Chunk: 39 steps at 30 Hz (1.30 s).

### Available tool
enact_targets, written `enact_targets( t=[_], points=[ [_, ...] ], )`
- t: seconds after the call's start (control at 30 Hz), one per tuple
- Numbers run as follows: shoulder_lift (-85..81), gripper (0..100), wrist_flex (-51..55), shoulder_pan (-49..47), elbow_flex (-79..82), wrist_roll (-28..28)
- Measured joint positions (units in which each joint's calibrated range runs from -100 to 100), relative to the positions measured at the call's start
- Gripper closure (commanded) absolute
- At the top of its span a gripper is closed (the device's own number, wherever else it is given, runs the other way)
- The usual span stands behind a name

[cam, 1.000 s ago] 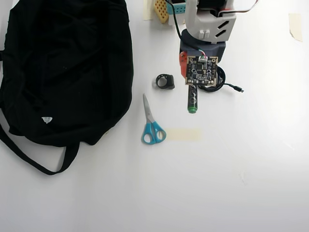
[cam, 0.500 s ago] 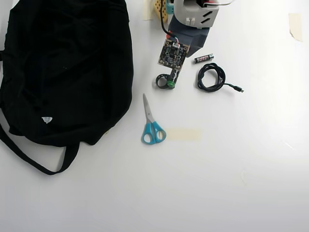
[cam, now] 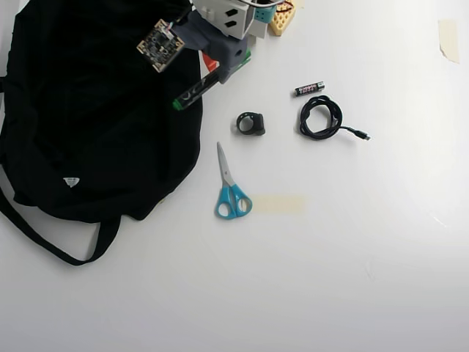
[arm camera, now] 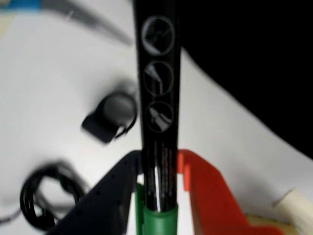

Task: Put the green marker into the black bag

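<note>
The green marker (cam: 192, 93) is held off the table, tilted, its green cap over the right edge of the black bag (cam: 95, 110) in the overhead view. My gripper (cam: 220, 67) is shut on the marker's barrel near its other green end. In the wrist view the dark printed barrel of the marker (arm camera: 157, 98) runs up the middle, pinched by my gripper (arm camera: 157, 183) between a dark finger (arm camera: 110, 196) and a red finger (arm camera: 205, 196). The bag (arm camera: 254, 58) fills the upper right there.
To the right of the bag lie blue-handled scissors (cam: 231, 187), a small black watch (cam: 250, 123), a coiled black cable (cam: 320, 117) and a battery (cam: 309, 89). Tape strips (cam: 278, 204) sit on the white table. The arm's base stands at the top edge.
The arm has swung left with the marker, from above the cable and watch over to the bag's right edge. The battery, hidden under the arm before, now shows.
</note>
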Motion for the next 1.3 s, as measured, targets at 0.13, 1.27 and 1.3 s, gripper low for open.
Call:
enact_targets(
  t=[0.13,1.27,1.3],
  points=[
    [0.0,98,-2.4,6.5,0.6,0.0],
    [17.8,98,-25.3,42.5,1.7,7.9],
    [19.9,98,-25.5,42.4,-0.9,7.9]
  ],
)
